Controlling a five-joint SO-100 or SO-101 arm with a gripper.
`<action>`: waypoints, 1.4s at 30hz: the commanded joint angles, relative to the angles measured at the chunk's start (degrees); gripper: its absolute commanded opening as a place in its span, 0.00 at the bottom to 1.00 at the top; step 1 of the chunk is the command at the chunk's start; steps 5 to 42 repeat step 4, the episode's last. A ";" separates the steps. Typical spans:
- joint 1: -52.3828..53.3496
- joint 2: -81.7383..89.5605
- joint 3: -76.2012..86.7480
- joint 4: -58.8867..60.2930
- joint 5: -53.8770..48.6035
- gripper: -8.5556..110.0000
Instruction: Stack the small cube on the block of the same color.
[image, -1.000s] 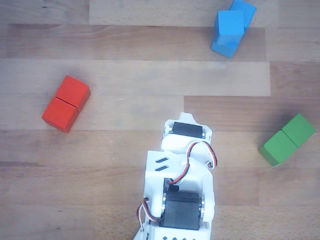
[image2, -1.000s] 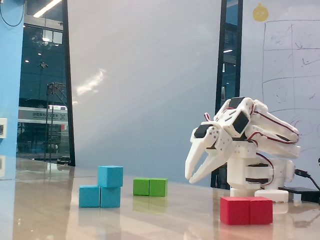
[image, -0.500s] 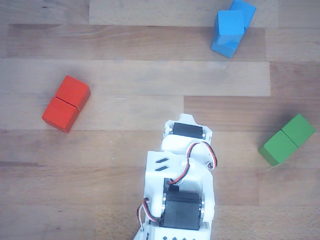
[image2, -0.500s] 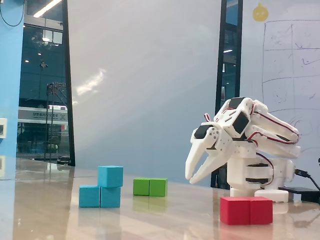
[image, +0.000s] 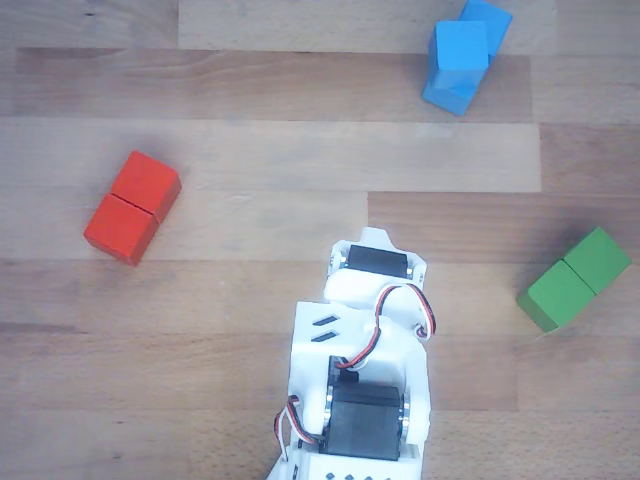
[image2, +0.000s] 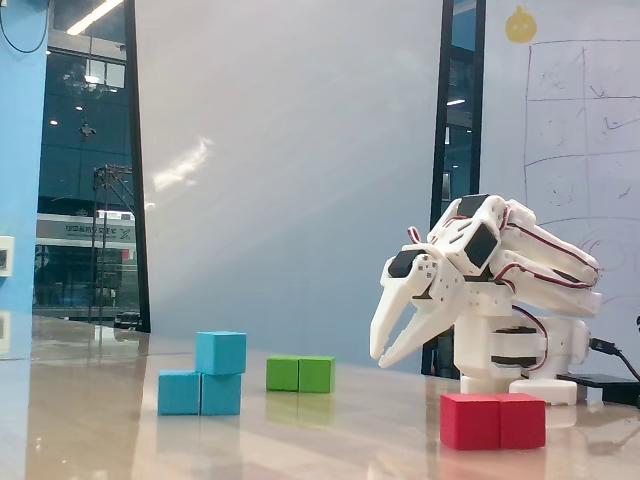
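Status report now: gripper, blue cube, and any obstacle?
Gripper empty, jaws slightly apart, folded near base. Cube on one end of blue block. Nothing in the way.

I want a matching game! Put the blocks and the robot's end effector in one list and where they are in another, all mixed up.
Things:
1. small cube
2. green block
3. red block
4. end effector

Places or states (fixed view):
A. empty, held above the table
B. nearest the camera, in front of the robot base
C. on top of the blue block
D. lying behind the blue stack

Pairs: 1-C, 2-D, 3-B, 4-A
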 joint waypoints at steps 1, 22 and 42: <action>0.44 1.85 -0.97 0.18 0.44 0.08; 0.44 1.85 -0.97 0.18 0.44 0.08; 0.44 1.85 -0.97 0.18 0.44 0.08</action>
